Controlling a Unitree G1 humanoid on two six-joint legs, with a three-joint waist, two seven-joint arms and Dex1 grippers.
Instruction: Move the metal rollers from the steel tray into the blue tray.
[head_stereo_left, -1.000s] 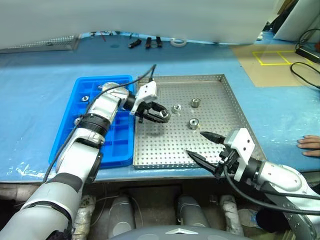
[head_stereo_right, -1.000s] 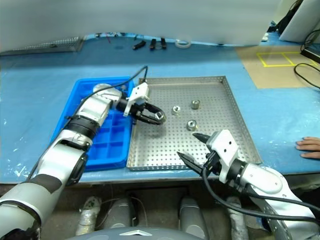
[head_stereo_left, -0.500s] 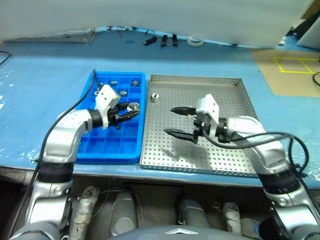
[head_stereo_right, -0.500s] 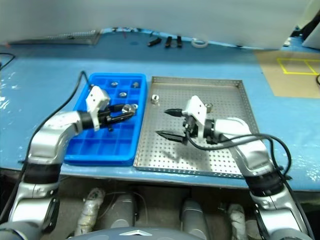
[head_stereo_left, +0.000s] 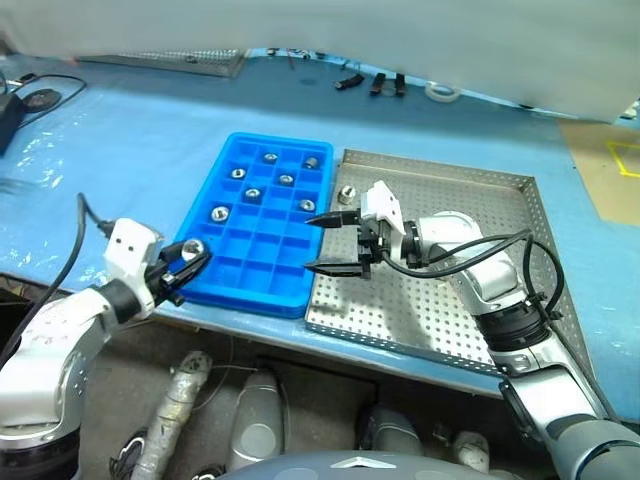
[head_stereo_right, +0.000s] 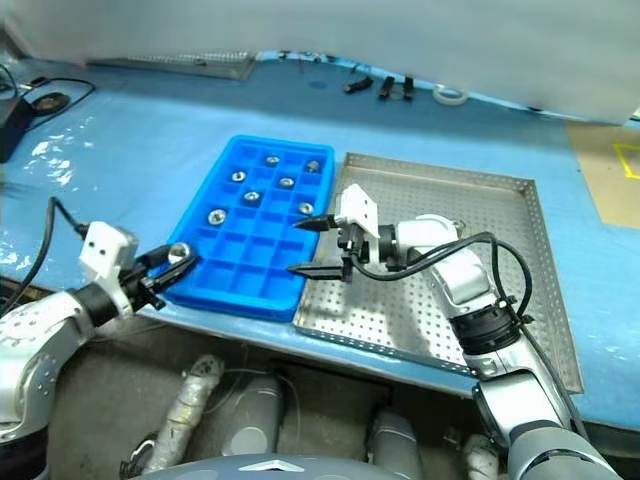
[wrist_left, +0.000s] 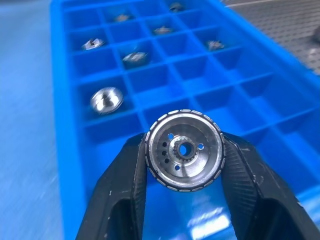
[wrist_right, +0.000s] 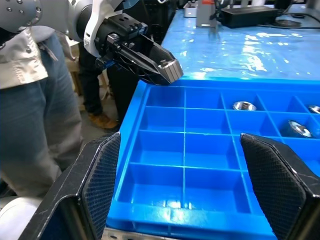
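The blue tray (head_stereo_left: 262, 262) holds several metal rollers (head_stereo_left: 252, 194) in its far compartments. To its right lies the steel tray (head_stereo_left: 400, 310), with one roller (head_stereo_left: 346, 193) near its far left corner. My left gripper (head_stereo_left: 193, 257) is shut on a roller (wrist_left: 184, 150) and hovers just off the blue tray's near left corner. In the right wrist view that gripper (wrist_right: 165, 70) shows beyond the tray's corner. My right gripper (head_stereo_left: 308, 245) is open and empty, pointing left over the seam between the two trays.
Black tools (head_stereo_left: 385, 85) and a tape roll (head_stereo_left: 440, 92) lie at the table's far edge, a perforated tray (head_stereo_left: 190, 57) at the far left. A black cable (head_stereo_left: 40, 98) lies on the left. A person in jeans (wrist_right: 30, 100) stands past the table's left end.
The view has swung left. My left gripper carried its roller from over the blue tray out past its near left corner. My right gripper moved left from mid steel tray to its left rim.
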